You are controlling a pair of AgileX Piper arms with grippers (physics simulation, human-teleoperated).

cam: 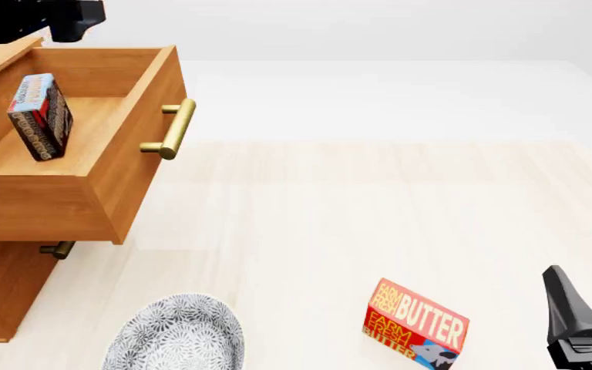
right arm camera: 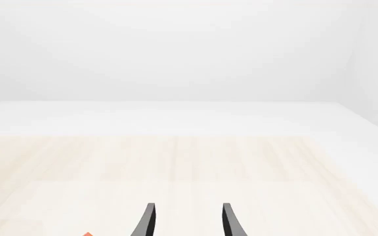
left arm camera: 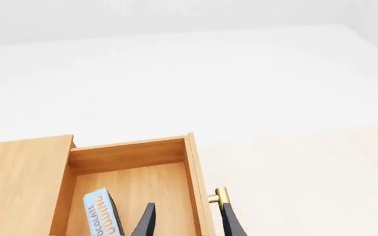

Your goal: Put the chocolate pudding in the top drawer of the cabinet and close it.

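The cabinet (cam: 8, 285) stands at the left with its top drawer (cam: 121, 177) pulled out. Inside the drawer the chocolate pudding (cam: 39, 116) stands on edge, blue-grey end up; the left wrist view shows the same chocolate pudding (left arm camera: 102, 216) on the floor of the top drawer (left arm camera: 133, 189). My left gripper (left arm camera: 187, 227) hangs open above the drawer's front wall, one finger over the inside and one beside the brass handle (left arm camera: 220, 196), holding nothing. The left arm's dark body (cam: 28, 19) shows in the front view. My right gripper (cam: 591, 299) is open and empty at the near right.
A red butter box (cam: 415, 324) stands near the front, left of the right gripper. A patterned grey plate (cam: 178, 335) lies at the front edge near the cabinet's foot. The lower drawer's handle (cam: 58, 249) peeks out under the open drawer.
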